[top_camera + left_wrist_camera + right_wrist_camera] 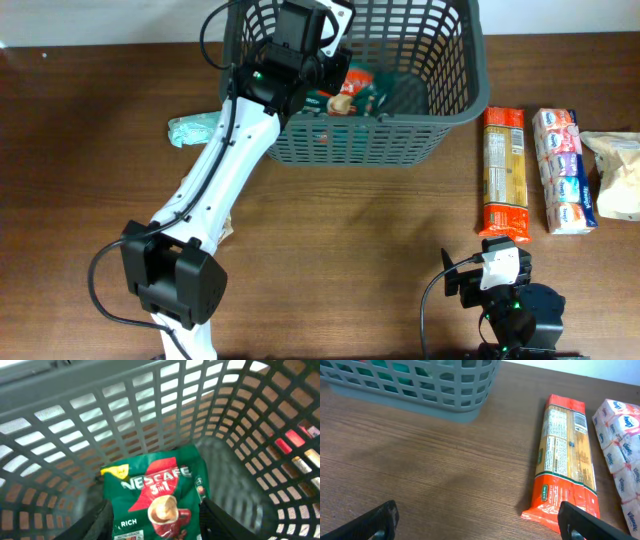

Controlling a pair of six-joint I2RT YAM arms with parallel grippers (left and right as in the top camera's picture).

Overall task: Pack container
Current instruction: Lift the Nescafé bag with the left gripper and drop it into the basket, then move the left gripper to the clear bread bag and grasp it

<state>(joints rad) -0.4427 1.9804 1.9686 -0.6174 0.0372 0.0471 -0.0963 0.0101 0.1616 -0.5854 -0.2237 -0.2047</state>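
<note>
The container [480, 60] is a dark grey lattice basket at the back centre; its walls fill the left wrist view [150, 410] and a corner shows in the right wrist view [420, 385]. My left gripper [322, 58] reaches down inside it. Its fingers [155, 525] are spread wide on either side of a green Nescafe 3in1 packet [160, 480], which lies flat on the basket floor [355, 92]. My right gripper [490, 270] is open and empty [477, 520] low over the table at the front right.
An orange spaghetti packet [503, 170] [565, 455], a pack of tissues [565, 170] [622, 450] and a white bag [615, 175] lie right of the basket. A pale green packet [195, 128] lies left of it. A small brown item [228, 232] peeks from under the left arm.
</note>
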